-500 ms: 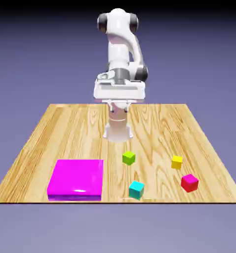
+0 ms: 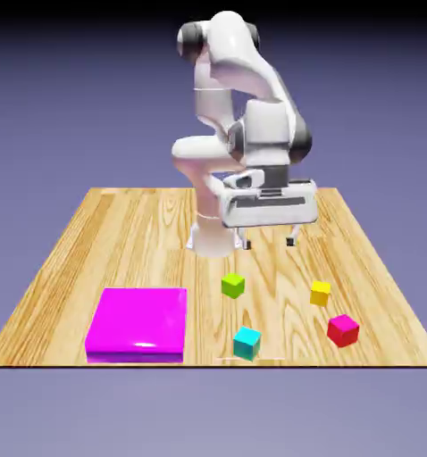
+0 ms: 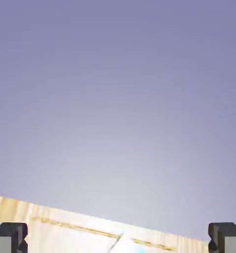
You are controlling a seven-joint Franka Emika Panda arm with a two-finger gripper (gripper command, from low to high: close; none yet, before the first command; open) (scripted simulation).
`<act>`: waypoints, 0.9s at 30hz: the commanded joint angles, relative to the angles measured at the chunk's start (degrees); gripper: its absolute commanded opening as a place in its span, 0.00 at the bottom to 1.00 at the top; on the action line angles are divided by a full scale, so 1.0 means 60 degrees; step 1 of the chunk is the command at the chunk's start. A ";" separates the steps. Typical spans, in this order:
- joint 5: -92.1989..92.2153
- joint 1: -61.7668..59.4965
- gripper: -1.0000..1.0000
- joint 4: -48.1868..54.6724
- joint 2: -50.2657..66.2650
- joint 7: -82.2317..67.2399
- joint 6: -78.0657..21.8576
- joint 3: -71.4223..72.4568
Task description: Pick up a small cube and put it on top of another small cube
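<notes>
On the wooden counter (image 2: 119, 232), exterior view: the small red cube (image 2: 343, 330) sits near the front edge at the exterior view's right, untouched. The lime-green cube (image 2: 233, 285) rests near the middle of the counter, well apart from the red one. A yellow cube (image 2: 320, 293) lies between them, closer to the red cube and just behind it. A cyan cube (image 2: 246, 343) stands at the front edge, in front of the green cube. A flat magenta slab (image 2: 137, 323) occupies the front at the exterior view's left. The white arm (image 2: 235, 98) bends forward; its end effector (image 2: 267, 241) hangs above the counter, behind the cubes, fingers spread wide and holding nothing.

Hand view: both grey fingertips (image 3: 9, 237) show at the bottom corners, far apart, with nothing between them. A strip of the counter's wood (image 3: 65, 228) crosses the bottom edge; the backdrop fills the rest. A pale shape at the bottom middle cannot be identified.
</notes>
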 commanded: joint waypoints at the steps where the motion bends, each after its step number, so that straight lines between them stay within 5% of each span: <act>1: -0.0035 0.0042 0.50 0.0347 0.0330 0.0058 -0.0346 0.0074; 27: -0.0949 0.1812 0.50 0.9345 0.8911 0.1557 -0.9326 0.2008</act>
